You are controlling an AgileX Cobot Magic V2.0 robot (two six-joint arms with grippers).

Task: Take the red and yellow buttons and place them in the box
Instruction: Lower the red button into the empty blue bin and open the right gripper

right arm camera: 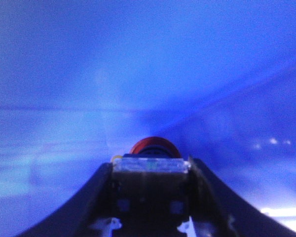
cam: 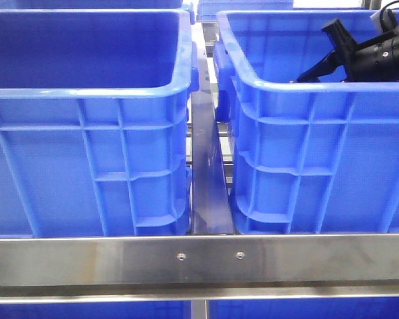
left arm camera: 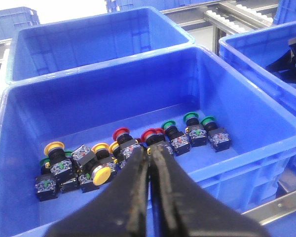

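Two large blue crates stand side by side behind a steel frame rail [cam: 199, 259] in the front view: the left crate [cam: 86, 133] and the right crate [cam: 319, 146], separated by a narrow metal channel [cam: 209, 179].

The right arm [cam: 379, 56] reaches down into the right crate from above its rim. The right pincer [right arm camera: 150, 170] is closed on a red button [right arm camera: 154, 147]: the button's clear contact block sits clamped between both fingers, with the red cap projecting beyond the tips. The surrounding crate interior is blurred blue in the right wrist view.

The left pincer [left arm camera: 150, 155] hangs above the left crate, its two fingers pressed together with nothing between them.

On the left crate floor, a row of buttons lies along the far wall: yellow buttons [left arm camera: 102, 174] at one end, red buttons [left arm camera: 121, 132] in the middle, green buttons [left arm camera: 191, 117] at the other end. Several touch or overlap one another.
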